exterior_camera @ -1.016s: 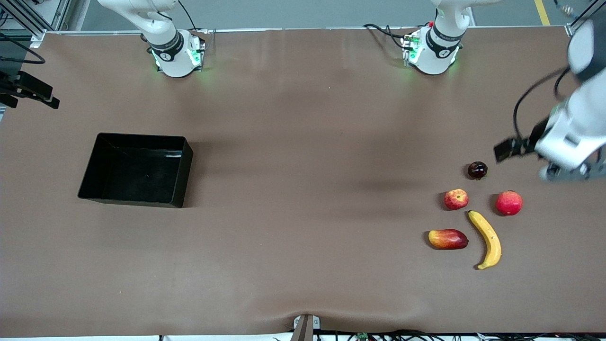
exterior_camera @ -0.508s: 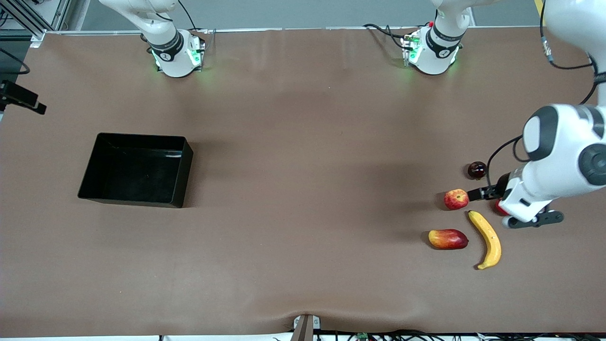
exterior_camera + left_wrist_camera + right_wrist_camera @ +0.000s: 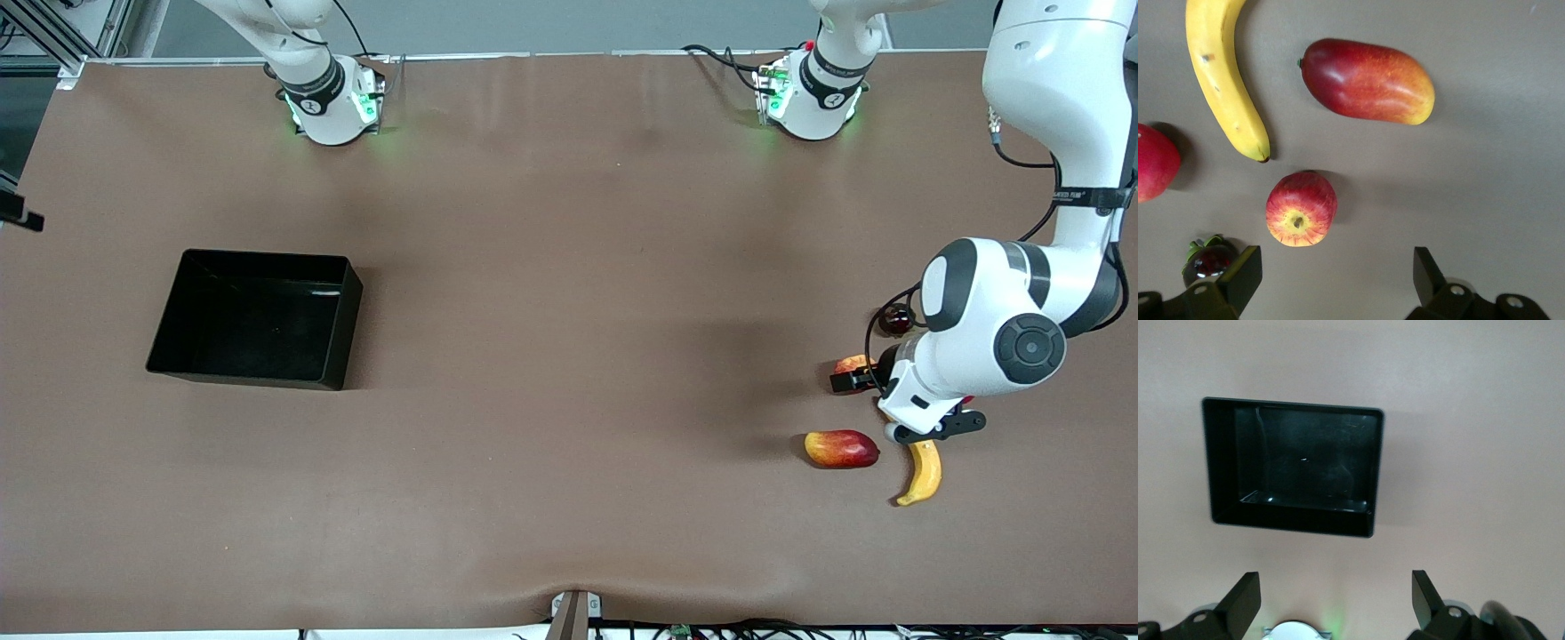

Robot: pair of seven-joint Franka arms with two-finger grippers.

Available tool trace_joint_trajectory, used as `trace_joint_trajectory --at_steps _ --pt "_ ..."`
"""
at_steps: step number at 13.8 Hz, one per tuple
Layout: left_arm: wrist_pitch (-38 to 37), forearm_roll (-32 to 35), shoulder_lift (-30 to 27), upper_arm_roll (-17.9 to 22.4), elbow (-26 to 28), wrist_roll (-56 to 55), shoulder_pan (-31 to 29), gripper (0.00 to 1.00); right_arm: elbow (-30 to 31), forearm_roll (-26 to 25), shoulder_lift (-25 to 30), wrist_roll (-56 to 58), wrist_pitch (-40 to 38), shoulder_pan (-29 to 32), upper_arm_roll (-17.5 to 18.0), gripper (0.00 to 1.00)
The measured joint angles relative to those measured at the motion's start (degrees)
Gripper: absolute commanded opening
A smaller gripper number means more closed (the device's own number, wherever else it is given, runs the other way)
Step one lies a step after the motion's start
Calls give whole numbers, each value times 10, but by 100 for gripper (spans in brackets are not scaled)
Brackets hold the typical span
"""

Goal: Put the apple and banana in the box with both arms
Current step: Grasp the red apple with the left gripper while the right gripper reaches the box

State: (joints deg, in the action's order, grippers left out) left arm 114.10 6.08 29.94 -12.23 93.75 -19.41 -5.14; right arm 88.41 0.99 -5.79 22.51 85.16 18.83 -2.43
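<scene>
Lying lengthwise toward the front camera, banana (image 3: 1223, 81) (curved), apple (image 3: 1301, 209) beside its tip, left gripper (image 3: 1331, 283) spread wide above.

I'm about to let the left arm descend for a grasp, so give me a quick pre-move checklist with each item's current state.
1. Left gripper open: ok.
2. Left gripper empty: ok.
3. Small round red-and-yellow apple free of neighbours, apart from the long curved yellow banana tip: ok.
4. Apple centred between the fingers: not ok, it sits toward one finger.
5. Shallow glossy black plastic box empty and ready: ok.
6. Right gripper open, still moving, high above the table's level: ok.
</scene>
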Motion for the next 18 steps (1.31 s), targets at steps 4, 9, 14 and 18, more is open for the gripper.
trace_joint_trajectory --at_steps 4,9,14,18 --pt "59 0 8 5 43 0 -15 100 -1 0 -64 29 38 28 0 100" --pt "75 41 33 6 53 0 -27 100 42 0 -156 29 148 27 5 100" --pt "77 41 38 6 65 0 -34 96 158 0 -167 29 286 30 3 98" --pt "84 41 55 5 68 -2 -34 0 236 1 -165 29 354 30 3 16"
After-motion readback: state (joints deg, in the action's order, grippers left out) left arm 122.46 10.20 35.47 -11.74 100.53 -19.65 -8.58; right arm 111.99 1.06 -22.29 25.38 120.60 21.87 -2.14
